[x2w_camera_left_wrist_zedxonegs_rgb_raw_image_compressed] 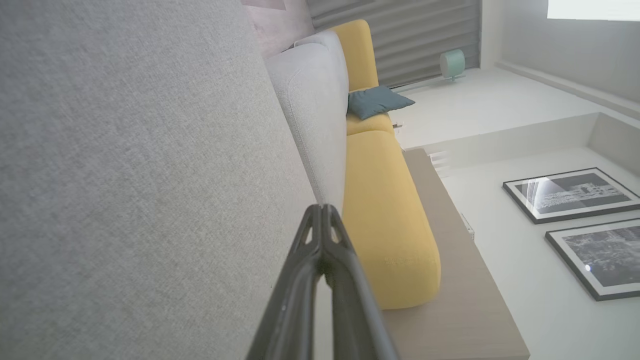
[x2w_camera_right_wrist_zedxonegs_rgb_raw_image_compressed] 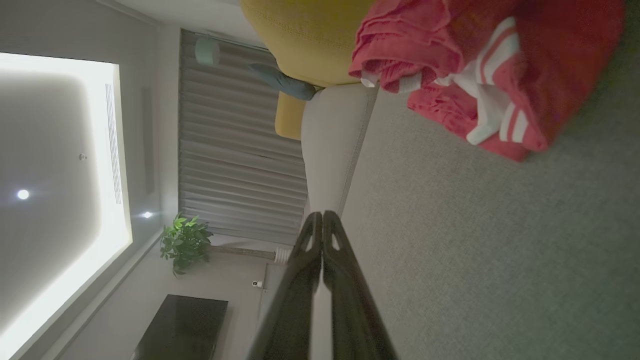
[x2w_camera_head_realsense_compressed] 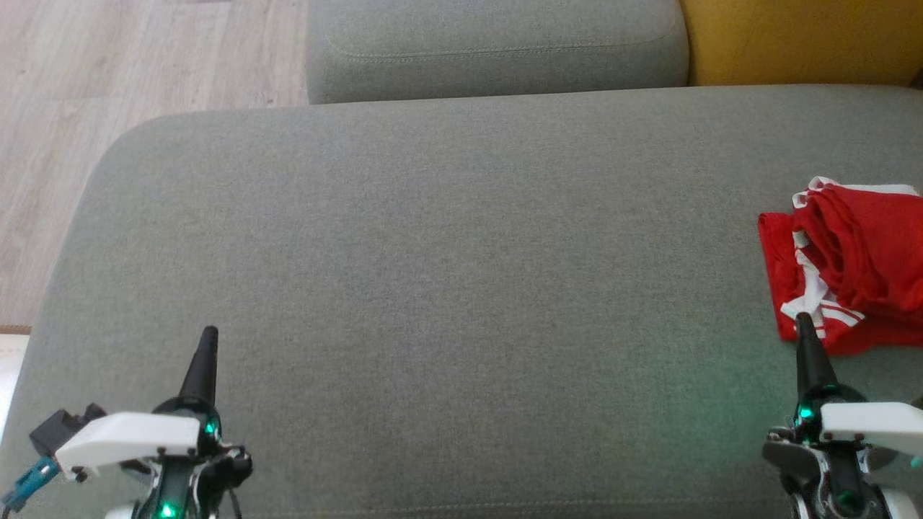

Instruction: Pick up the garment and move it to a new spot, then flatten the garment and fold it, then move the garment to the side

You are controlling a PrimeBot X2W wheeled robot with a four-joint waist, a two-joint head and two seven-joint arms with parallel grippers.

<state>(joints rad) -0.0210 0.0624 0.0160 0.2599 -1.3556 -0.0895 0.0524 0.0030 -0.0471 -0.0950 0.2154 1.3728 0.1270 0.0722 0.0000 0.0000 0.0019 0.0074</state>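
Garment (x2w_camera_head_realsense_compressed: 858,267) lay in a red heap with white stripes on the grey sofa (x2w_camera_head_realsense_compressed: 447,238) in the head view. It sat just past the tip of the right gripper (x2w_camera_head_realsense_compressed: 802,322) and a bit to its right. The dark tip crossed the near edge of the heap in this view. Those jaws were pressed together with nothing in them. The left gripper (x2w_camera_head_realsense_compressed: 209,335) was well apart from the garment, over bare sofa. Its jaws were closed too and held nothing. Wood floor (x2w_camera_head_realsense_compressed: 108,72) lay far ahead of it and to its left.

In the left wrist view, the left gripper (x2w_camera_left_wrist_zedxonegs_rgb_raw_image_compressed: 322,210) had its two fingers meeting at the tips, with nothing between them. Grey sofa (x2w_camera_left_wrist_zedxonegs_rgb_raw_image_compressed: 125,175) ran along one side of the jaws. A yellow seat (x2w_camera_left_wrist_zedxonegs_rgb_raw_image_compressed: 385,215) lay on the other side, with a blue pillow (x2w_camera_left_wrist_zedxonegs_rgb_raw_image_compressed: 377,101) far ahead.

In the right wrist view, the right gripper (x2w_camera_right_wrist_zedxonegs_rgb_raw_image_compressed: 322,216) was closed and empty. The garment (x2w_camera_right_wrist_zedxonegs_rgb_raw_image_compressed: 480,65) lay ahead of the jaws and off to one side, apart from the tips. It rested on the sofa (x2w_camera_right_wrist_zedxonegs_rgb_raw_image_compressed: 475,250). A green plant (x2w_camera_right_wrist_zedxonegs_rgb_raw_image_compressed: 185,242) stood on the other side of the jaws.
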